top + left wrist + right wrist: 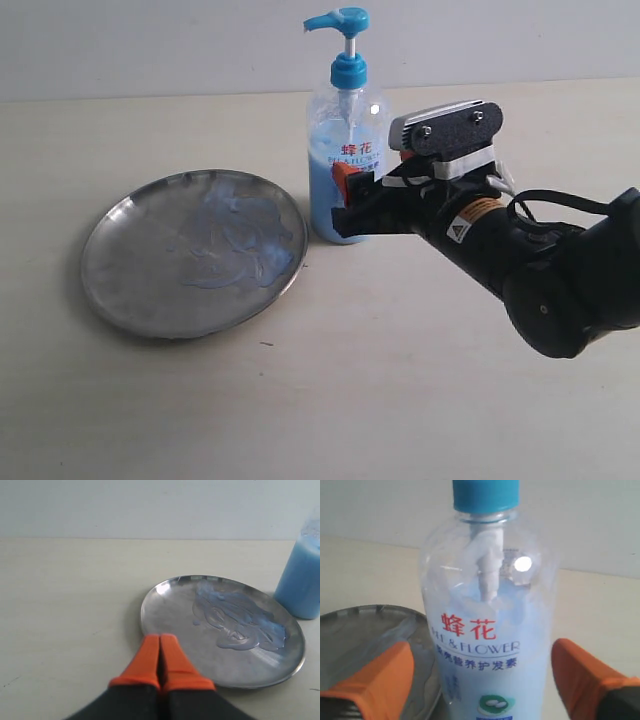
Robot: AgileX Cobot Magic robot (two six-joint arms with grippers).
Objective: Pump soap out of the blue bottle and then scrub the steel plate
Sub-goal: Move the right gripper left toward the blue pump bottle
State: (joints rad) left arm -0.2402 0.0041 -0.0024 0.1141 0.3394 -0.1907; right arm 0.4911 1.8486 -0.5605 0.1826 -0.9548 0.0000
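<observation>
The blue bottle [345,150] stands upright just right of the steel plate [130,270], its blue pump head [340,20] raised. Pale bluish soap [232,238] is smeared in streaks over the plate's middle and far side. My right gripper [345,200] is open around the bottle's middle. In the right wrist view the bottle [490,630] stands between the orange fingers [377,677], with a gap on each side. My left gripper [160,639] is shut and empty, its tips short of the near rim of the plate [170,605]. The soap [235,620] and the bottle [300,580] lie beyond it. The exterior view does not show the left arm.
Everything rests on a pale beige table [400,400] with a light wall [150,40] behind it. The right arm's black body [540,270] reaches in from the right edge, with a wrist camera [445,125] on top.
</observation>
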